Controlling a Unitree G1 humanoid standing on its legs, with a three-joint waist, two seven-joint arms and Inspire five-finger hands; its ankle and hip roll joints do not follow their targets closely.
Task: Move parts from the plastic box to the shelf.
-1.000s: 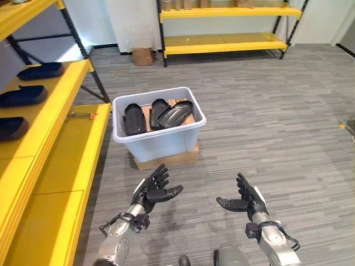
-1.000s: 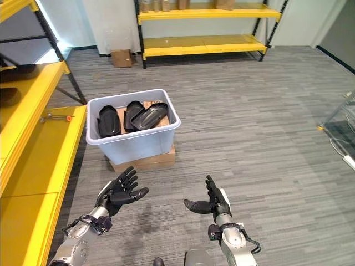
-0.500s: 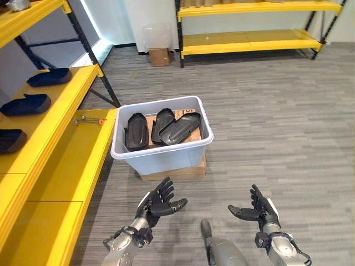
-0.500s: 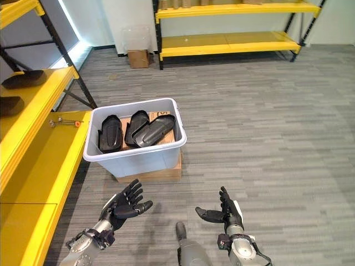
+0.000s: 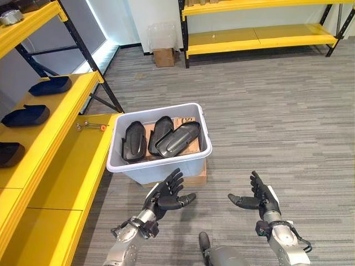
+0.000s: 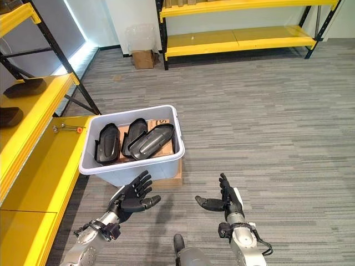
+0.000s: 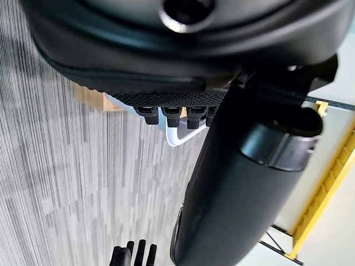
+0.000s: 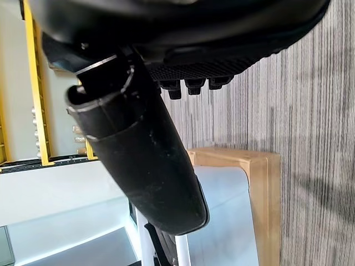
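Observation:
A pale plastic box (image 5: 166,164) stands on a flat cardboard base on the carpet and holds three black moulded parts (image 5: 177,138). The yellow shelf (image 5: 66,100) on my left carries more dark parts (image 5: 50,85) on its middle level. My left hand (image 5: 169,194) hovers open, palm facing inward, just in front of the box's near wall. Open too, my right hand (image 5: 260,199) floats over the carpet to the right of the box, thumb pointing inward. Neither hand holds anything.
A small tool with an orange tip (image 5: 91,127) lies on the lower yellow shelf board beside the box. A second yellow rack (image 5: 260,36) stands against the far wall, with a small cardboard box (image 5: 163,56) and a clear bin (image 5: 161,36) beside it. Grey carpet spreads to the right.
The whole picture has shifted, so the camera moved nearer the box. Both hands have risen in view and the left hand now sits close to the box's near wall.

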